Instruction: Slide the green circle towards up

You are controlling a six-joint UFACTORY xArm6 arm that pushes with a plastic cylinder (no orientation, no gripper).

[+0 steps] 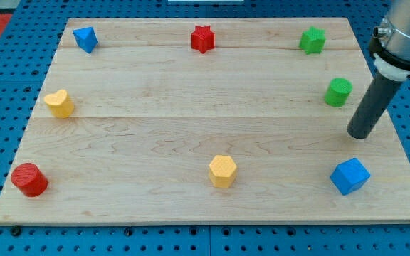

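Observation:
The green circle [338, 92] is a short green cylinder near the board's right edge, in the upper half of the view. My tip [359, 134] rests on the board just below and to the right of it, a small gap apart. The dark rod slants up to the view's top right corner. A green star-like block [312, 40] sits above the circle, near the board's top right corner.
On the wooden board [191, 92] are also a red star [203, 38] at top centre, a blue block [85, 39] at top left, a yellow heart [60, 103] at left, a red cylinder [29, 179] at bottom left, a yellow hexagon [223, 171] at bottom centre, and a blue cube [350, 176] below my tip.

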